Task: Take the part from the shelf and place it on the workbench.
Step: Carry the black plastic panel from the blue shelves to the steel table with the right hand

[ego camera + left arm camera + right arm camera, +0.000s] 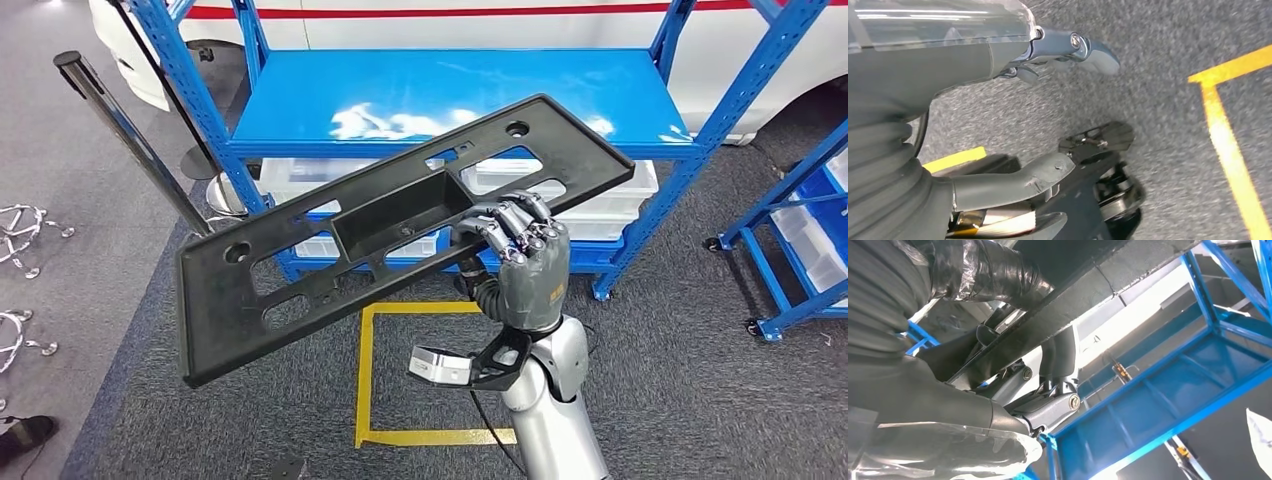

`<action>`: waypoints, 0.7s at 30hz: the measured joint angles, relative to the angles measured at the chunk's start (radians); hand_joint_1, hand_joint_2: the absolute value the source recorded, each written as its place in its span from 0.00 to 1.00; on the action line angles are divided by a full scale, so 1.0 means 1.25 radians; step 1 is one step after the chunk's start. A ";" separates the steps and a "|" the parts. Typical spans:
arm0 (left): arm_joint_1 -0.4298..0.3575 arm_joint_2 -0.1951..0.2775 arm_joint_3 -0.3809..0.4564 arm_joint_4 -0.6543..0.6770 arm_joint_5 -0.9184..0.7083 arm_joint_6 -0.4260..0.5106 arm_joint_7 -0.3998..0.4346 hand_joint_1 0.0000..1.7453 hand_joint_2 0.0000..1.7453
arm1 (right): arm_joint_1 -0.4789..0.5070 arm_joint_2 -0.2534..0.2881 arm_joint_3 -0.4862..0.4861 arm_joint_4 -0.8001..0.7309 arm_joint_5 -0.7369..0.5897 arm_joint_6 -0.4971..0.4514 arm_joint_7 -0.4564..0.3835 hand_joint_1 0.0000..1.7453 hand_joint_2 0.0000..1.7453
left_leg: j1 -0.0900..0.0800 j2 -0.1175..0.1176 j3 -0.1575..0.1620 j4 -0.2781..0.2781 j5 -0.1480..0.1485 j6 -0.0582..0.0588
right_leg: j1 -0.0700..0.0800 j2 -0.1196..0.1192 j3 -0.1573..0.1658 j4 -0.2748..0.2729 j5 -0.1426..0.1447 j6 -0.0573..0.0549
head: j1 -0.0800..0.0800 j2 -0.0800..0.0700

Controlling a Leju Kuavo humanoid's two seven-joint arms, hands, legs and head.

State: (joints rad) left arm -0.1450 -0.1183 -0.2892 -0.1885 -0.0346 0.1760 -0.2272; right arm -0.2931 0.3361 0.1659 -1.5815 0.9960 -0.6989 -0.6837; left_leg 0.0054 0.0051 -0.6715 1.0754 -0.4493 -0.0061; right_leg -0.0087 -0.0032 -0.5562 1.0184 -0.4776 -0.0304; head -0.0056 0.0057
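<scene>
A long black plastic panel (300, 265) with several cut-outs and a central recess hangs tilted in the air in front of the blue shelf (430, 95), its left end lower. My right hand (520, 255) grips its near edge just right of the recess, fingers curled over the top. In the right wrist view the panel's dark underside (1108, 275) crosses above my right hand (1043, 390), whose thumb presses against it. My left hand (1048, 115) hangs over the grey carpet with thumb and fingers apart and nothing between them.
The shelf's top board (560, 90) is bare and clear plastic bins (600, 205) sit on the level below. A second blue rack (800, 240) stands at the right. A yellow tape square (365, 380) marks the carpet. A metal post (130, 130) leans at the left, before a white vehicle (480, 10).
</scene>
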 joint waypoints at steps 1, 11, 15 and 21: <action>0.002 0.000 0.000 0.000 -0.003 -0.001 0.002 0.00 1.00 | 0.001 0.000 0.000 0.000 0.001 0.000 0.000 1.00 1.00 | 0.001 0.000 -0.015 0.044 -0.034 -0.003 | 0.001 -0.001 -0.006 0.001 0.005 -0.004 | 0.000 0.000; -0.013 0.000 0.000 0.000 -0.020 -0.004 0.006 0.00 1.00 | 0.009 0.000 0.000 -0.004 0.033 0.000 -0.002 1.00 1.00 | -0.009 -0.003 0.120 -0.055 -0.032 0.015 | 0.006 -0.001 -0.066 0.013 0.052 0.009 | 0.000 0.000; -0.020 -0.003 0.000 0.000 -0.016 -0.007 0.005 0.00 1.00 | 0.009 -0.001 0.006 -0.004 0.042 0.000 0.000 1.00 1.00 | -0.003 0.002 0.107 -0.073 -0.001 0.034 | 0.003 0.002 -0.084 0.044 0.019 0.024 | 0.000 0.000; -0.025 -0.005 0.000 0.000 -0.017 -0.010 0.002 0.00 1.00 | 0.017 -0.003 0.009 -0.003 0.036 0.000 0.000 1.00 1.00 | -0.003 0.004 0.046 -0.062 0.037 0.035 | -0.008 0.002 -0.101 0.204 -0.059 0.040 | 0.000 0.000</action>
State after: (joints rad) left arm -0.1758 -0.1244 -0.2887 -0.1888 -0.0562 0.1634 -0.2253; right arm -0.2718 0.3320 0.1766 -1.5851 1.0405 -0.6989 -0.6831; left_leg 0.0020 0.0106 -0.6135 0.9983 -0.4032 0.0382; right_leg -0.0181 -0.0006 -0.6823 1.2734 -0.5508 0.0202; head -0.0053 0.0057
